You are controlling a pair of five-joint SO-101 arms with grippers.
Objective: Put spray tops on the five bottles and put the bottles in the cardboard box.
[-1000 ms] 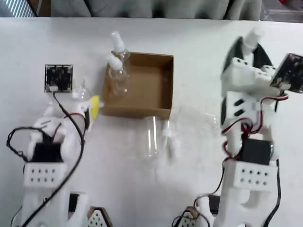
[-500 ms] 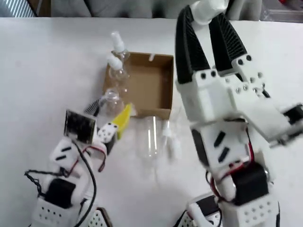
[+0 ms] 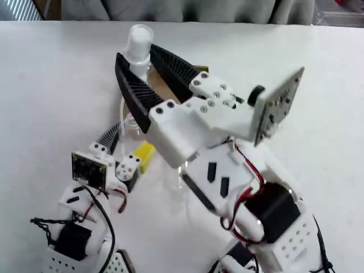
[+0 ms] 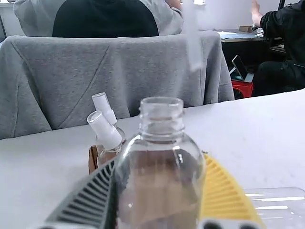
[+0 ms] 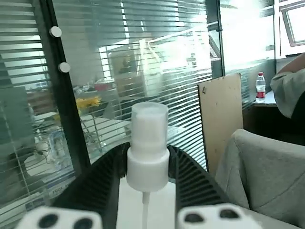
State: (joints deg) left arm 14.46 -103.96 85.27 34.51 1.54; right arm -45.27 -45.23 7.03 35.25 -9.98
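Within right pincer (image 5: 147, 160), spray top (image 5: 149, 125)

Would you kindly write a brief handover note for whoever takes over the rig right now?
Left gripper: shut on an uncapped bottle, upright near the cardboard box.
Right gripper: shut on a spray top, held up above that bottle, not inserted.
Done: two capped bottles stand in the box.
Left: fit this top, box the bottle, then cap and box the remaining two.
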